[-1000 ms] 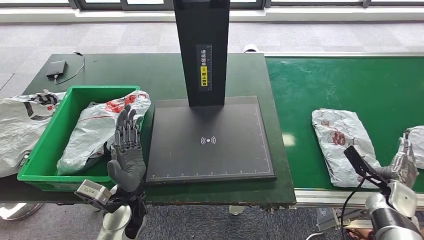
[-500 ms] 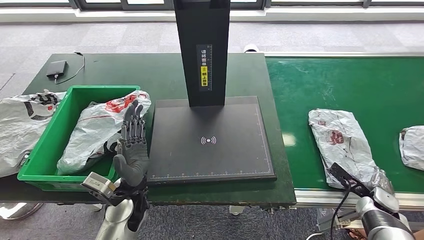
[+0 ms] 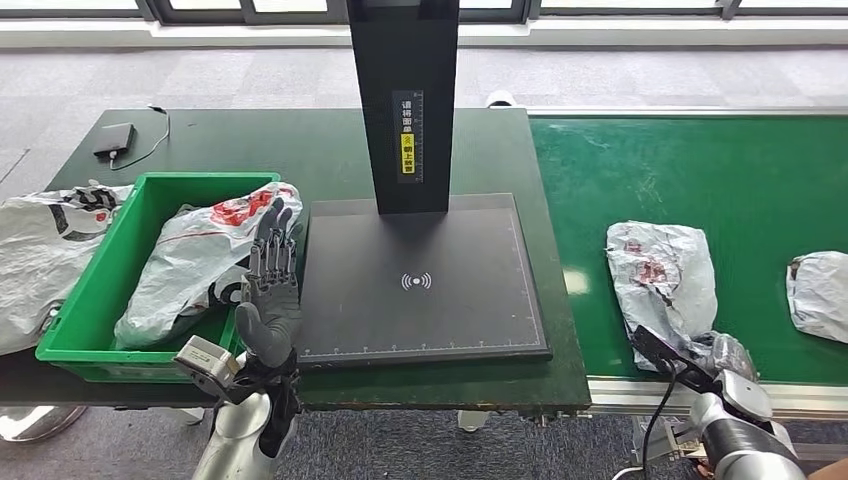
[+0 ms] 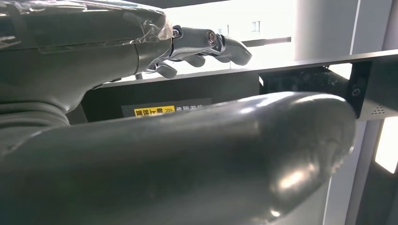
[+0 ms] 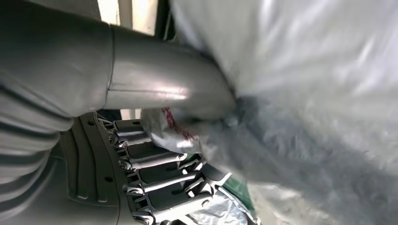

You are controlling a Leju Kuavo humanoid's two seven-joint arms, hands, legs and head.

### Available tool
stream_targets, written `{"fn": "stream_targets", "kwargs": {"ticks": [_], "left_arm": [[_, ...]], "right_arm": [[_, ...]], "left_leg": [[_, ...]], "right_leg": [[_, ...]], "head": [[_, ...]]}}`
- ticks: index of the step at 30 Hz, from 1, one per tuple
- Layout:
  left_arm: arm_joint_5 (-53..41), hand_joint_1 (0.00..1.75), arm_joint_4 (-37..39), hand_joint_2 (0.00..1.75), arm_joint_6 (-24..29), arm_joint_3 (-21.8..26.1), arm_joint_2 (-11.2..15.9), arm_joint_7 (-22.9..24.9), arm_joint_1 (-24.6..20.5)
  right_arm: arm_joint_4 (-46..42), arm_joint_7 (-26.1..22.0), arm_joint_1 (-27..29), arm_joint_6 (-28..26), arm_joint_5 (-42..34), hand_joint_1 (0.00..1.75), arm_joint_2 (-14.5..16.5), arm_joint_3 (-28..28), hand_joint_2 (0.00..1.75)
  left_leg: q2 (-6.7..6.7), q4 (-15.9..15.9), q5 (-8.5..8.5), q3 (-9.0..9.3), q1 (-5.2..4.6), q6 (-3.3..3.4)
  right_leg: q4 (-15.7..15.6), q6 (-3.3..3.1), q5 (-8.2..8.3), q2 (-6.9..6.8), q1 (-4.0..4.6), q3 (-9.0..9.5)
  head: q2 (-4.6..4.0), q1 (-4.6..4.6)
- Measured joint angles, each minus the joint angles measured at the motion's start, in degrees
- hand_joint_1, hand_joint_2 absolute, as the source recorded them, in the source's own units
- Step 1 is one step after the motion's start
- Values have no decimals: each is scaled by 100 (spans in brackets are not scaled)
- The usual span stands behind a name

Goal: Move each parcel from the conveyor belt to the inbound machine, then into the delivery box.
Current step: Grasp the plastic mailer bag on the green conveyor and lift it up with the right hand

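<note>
A grey parcel [image 3: 660,280] lies on the green belt [image 3: 700,170], near its front edge, its near corner pinched between the thumb and fingers of the right hand [image 3: 722,362]. A second parcel [image 3: 818,295] lies just right of it. The left hand [image 3: 268,300] stands upright, fingers straight and empty, between the green box [image 3: 85,300] and the scanner plate [image 3: 420,280].

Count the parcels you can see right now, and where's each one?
4. One parcel on the conveyor belt, its near end held by the right hand; one at the belt's right edge; one in the green bin; one left of the bin. Others may be hidden.
</note>
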Motion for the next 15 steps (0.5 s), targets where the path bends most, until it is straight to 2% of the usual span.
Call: {"fn": "stream_targets", "kwargs": {"ticks": [10, 13, 15], "left_arm": [[-1, 0, 32, 0, 9, 11, 0, 0, 3], [43, 0, 50, 0, 55, 16, 0, 0, -2], [91, 0, 71, 0, 98, 26, 0, 0, -17]], "right_arm": [[-4, -101, -4, -113, -97, 175, 113, 0, 175], [-5, -237, -22, -336, -306, 175, 136, -3, 175], [-31, -502, -47, -639, -594, 175, 154, -36, 175]], "left_leg": [[-6, 0, 0, -5, 1, -1], [-6, 0, 0, -8, 0, -1], [-6, 0, 0, -10, -1, -1]], "right_leg": [[1, -3, -6, -12, 1, -1], [2, -2, -6, -14, 0, -3], [2, -2, -6, -14, -2, -5]], "head": [[-1, 1], [0, 1], [0, 1]]}}
